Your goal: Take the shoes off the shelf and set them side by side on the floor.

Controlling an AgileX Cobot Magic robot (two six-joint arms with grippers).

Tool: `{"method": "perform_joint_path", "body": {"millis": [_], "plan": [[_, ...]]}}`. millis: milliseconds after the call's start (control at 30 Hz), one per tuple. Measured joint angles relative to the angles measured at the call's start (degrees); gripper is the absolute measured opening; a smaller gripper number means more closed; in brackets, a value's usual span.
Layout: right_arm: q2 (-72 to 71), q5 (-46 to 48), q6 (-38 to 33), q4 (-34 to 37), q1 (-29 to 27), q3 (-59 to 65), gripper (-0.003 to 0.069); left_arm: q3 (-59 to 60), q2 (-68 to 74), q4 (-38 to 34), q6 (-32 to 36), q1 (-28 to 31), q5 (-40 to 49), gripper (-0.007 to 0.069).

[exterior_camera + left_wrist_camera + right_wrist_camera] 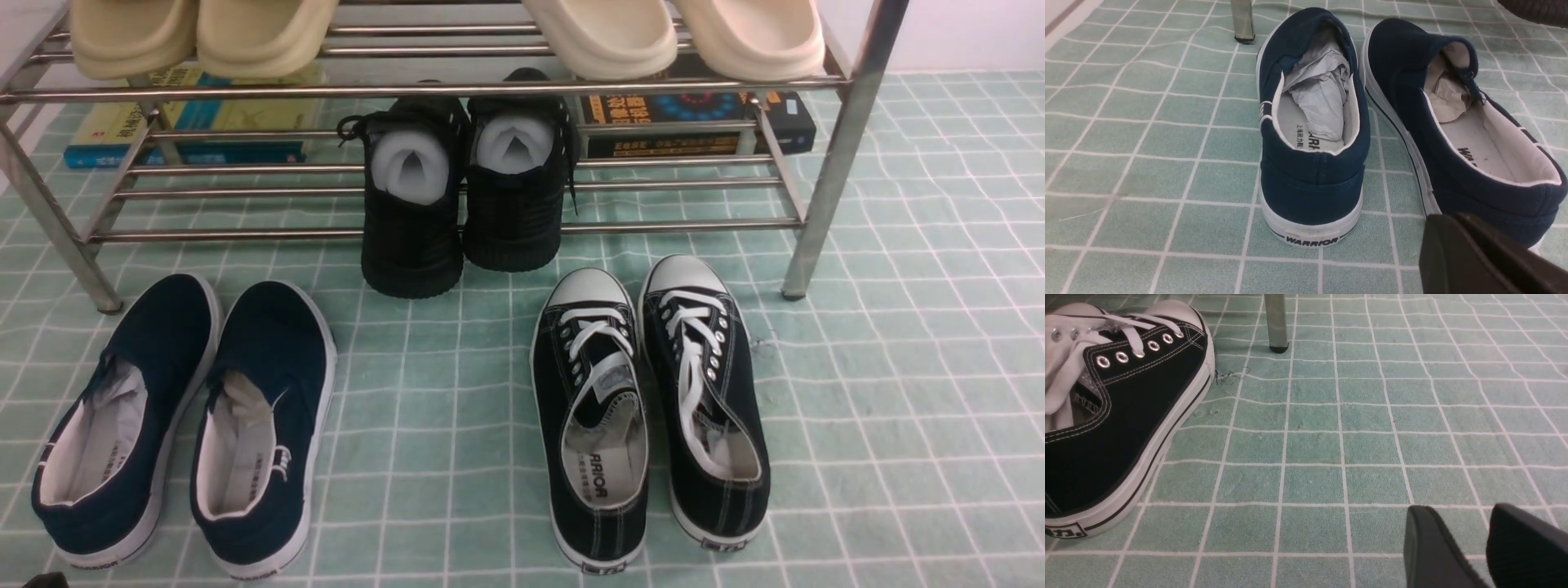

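In the lower left of the front view, the navy slip-ons (265,425) sit side by side on the floor (433,425); the right gripper (1457,508) stands open, while the left gripper (1449,220) is nearly closed

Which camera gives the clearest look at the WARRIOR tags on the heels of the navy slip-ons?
The left wrist view: one WARRIOR heel tag reads large and sharp there. The front view shows both heels' tags small and foreshortened; the right wrist view shows neither slip-on.
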Motion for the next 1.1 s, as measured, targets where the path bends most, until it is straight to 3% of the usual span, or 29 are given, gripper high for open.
{"method": "perform_joint_path", "body": {"millis": [1100], "plan": [[0.0, 0.0, 0.0, 0.0, 0.0, 0.0, 0.0239, 0.0, 0.0, 0.4, -0.1, 0.0, -0.1, 0.0072]]}}
